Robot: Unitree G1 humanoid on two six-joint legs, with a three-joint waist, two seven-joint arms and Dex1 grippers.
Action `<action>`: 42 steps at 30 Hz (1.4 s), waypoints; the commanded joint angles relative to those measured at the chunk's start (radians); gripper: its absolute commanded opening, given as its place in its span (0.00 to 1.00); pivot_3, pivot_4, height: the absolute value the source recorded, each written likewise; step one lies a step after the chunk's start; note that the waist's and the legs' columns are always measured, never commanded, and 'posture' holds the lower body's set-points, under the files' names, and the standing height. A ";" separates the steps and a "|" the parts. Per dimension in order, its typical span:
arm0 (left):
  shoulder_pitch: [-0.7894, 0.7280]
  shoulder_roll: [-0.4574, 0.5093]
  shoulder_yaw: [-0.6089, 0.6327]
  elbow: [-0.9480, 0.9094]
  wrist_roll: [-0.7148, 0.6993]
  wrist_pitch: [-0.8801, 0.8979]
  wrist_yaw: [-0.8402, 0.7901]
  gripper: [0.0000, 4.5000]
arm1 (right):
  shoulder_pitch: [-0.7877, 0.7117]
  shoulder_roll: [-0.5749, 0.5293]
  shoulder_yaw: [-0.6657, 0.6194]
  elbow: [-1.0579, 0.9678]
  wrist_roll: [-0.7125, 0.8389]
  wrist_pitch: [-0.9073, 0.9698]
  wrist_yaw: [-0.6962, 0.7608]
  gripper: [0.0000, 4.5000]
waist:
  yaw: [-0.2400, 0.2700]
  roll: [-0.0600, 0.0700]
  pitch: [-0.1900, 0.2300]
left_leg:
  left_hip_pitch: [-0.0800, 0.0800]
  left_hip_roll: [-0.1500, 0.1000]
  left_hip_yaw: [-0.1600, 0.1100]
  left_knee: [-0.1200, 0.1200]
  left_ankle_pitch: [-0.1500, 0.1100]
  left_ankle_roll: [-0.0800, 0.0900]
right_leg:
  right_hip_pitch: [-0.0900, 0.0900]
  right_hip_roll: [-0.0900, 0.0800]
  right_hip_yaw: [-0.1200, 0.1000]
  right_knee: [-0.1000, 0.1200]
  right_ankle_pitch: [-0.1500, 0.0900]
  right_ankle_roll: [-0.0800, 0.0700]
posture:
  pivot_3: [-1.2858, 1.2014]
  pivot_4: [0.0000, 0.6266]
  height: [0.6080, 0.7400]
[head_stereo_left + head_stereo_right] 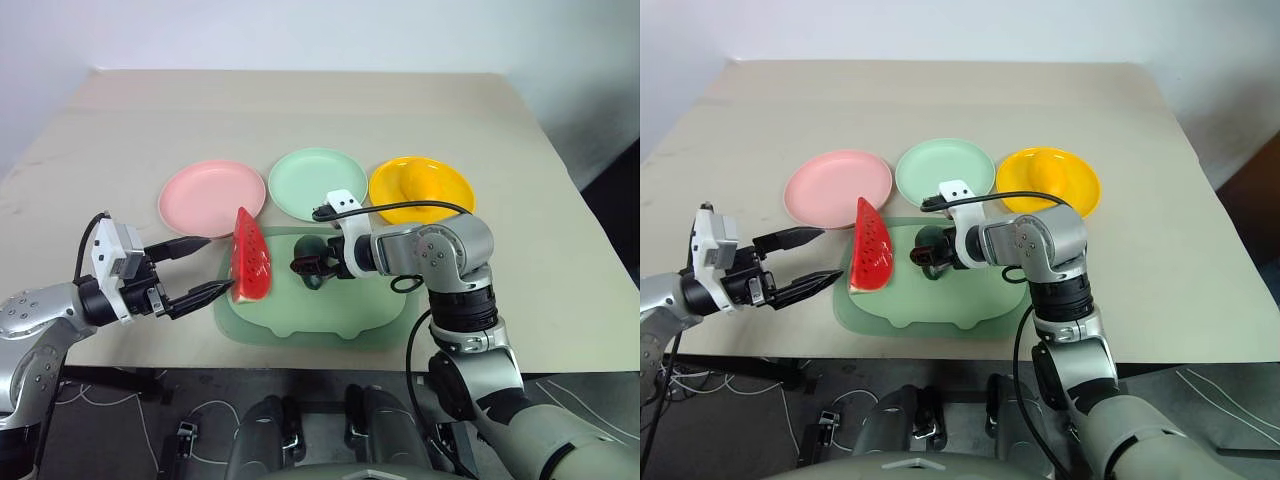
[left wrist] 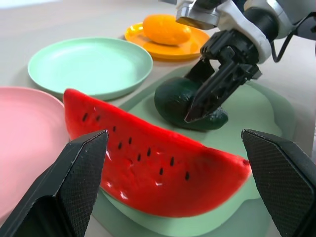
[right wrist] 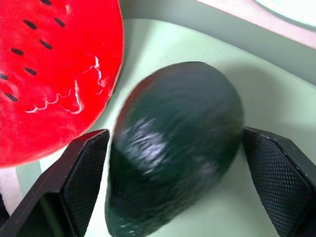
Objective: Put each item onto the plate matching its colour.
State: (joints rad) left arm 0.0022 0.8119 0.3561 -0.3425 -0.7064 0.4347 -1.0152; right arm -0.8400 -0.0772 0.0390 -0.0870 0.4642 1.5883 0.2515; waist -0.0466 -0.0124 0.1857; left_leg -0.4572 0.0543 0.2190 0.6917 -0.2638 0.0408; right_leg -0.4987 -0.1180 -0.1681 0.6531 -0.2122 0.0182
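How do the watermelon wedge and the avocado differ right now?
The watermelon wedge is red with black seeds and lies at the mat's left edge; the avocado is dark green, rounded and smaller, near the mat's middle. The right gripper straddles the avocado; the open left gripper sits beside the wedge. Both lie on the pale green mat, off their plates.

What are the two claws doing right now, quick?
Left claw: open, holding nothing, beside the watermelon.
Right claw: open, one finger on each side of the avocado, not yet gripping it.
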 commanded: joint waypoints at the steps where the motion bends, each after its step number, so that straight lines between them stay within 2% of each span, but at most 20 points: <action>1: -0.018 0.009 -0.007 -0.056 -0.016 0.022 0.015 1.00 | -0.024 -0.011 0.012 -0.017 -0.006 -0.038 0.010 0.86 | 0.000 0.000 0.000 | 0.000 0.000 0.000 0.000 0.000 0.000 | 0.000 0.000 0.000 0.000 0.000 0.000 | 0.52 0.24 0.67; 3: -0.029 0.012 -0.011 -0.061 -0.024 0.036 0.017 1.00 | -0.023 -0.021 0.020 -0.025 -0.005 -0.050 0.022 0.71 | -0.001 0.000 0.000 | 0.000 0.000 0.000 0.000 0.000 0.000 | 0.000 0.000 0.000 0.000 0.000 0.000 | 0.52 0.24 0.67; 4: -0.033 0.014 -0.012 -0.062 -0.027 0.041 0.017 1.00 | -0.021 -0.029 0.028 -0.035 -0.002 -0.056 0.030 0.67 | -0.001 0.000 0.000 | 0.000 0.000 0.000 0.000 0.000 -0.001 | 0.000 0.000 0.000 0.000 0.000 0.000 | 0.52 0.24 0.67; 10: -0.050 0.017 -0.013 -0.061 -0.028 0.062 0.017 1.00 | -0.031 -0.082 0.019 -0.095 0.028 -0.094 0.093 0.66 | 0.000 0.000 0.000 | 0.000 0.000 0.000 -0.001 0.001 -0.001 | -0.001 0.000 0.000 0.001 0.000 0.000 | 0.52 0.24 0.67; 16: -0.037 0.013 -0.002 -0.062 -0.019 0.062 0.029 1.00 | -0.104 -0.178 0.005 0.000 0.001 -0.295 0.175 0.66 | 0.000 0.000 0.000 | 0.000 -0.001 0.000 0.000 0.001 -0.001 | 0.000 0.000 0.000 0.001 0.000 0.000 | 0.52 0.24 0.67; 20: -0.036 0.009 -0.001 -0.077 -0.024 0.069 0.051 1.00 | -0.210 -0.195 0.083 0.299 -0.144 -0.554 0.175 0.66 | -0.003 0.000 0.000 | 0.003 0.000 0.001 0.000 0.001 -0.001 | 0.001 0.001 0.000 0.001 0.000 0.000 | 0.52 0.24 0.67; 29: -0.057 0.011 -0.003 -0.086 -0.031 0.094 0.081 1.00 | -0.464 -0.041 0.104 0.977 -0.302 -1.003 0.224 0.66 | -0.023 0.000 0.000 | 0.003 -0.001 0.001 0.000 0.001 0.000 | 0.001 0.002 0.000 0.005 0.000 0.000 | 0.52 0.24 0.67; 33: -0.057 0.013 -0.003 -0.107 -0.035 0.108 0.096 1.00 | -0.524 0.016 0.100 1.167 -0.356 -1.114 0.218 0.66 | -0.024 0.000 0.000 | 0.003 -0.001 0.000 0.001 0.001 0.000 | 0.001 0.001 0.000 0.008 0.000 0.001 | 0.52 0.24 0.67; 38: -0.061 0.017 0.000 -0.128 -0.043 0.126 0.118 1.00 | -0.551 0.038 0.074 1.266 -0.388 -1.180 0.202 0.66 | -0.023 0.000 0.000 | 0.003 -0.001 -0.001 0.004 0.001 0.000 | 0.001 0.000 0.001 0.010 0.000 0.001 | 0.52 0.24 0.67; 42: -0.067 0.018 0.000 -0.122 -0.039 0.131 0.121 1.00 | -0.559 0.040 0.057 1.287 -0.403 -1.215 0.198 0.96 | -0.024 0.000 0.000 | 0.003 -0.001 -0.001 0.006 0.001 0.000 | 0.001 0.000 0.001 0.011 0.000 0.001 | 0.52 0.24 0.67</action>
State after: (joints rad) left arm -0.0529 0.8170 0.3340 -0.4345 -0.7325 0.5646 -0.8951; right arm -1.3551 -0.0389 0.1137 1.2094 0.0659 0.4038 0.4542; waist -0.0704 -0.0124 0.1858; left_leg -0.4545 0.0536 0.2175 0.6974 -0.2629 0.0404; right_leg -0.4977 -0.1184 -0.1674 0.6645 -0.2126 0.0190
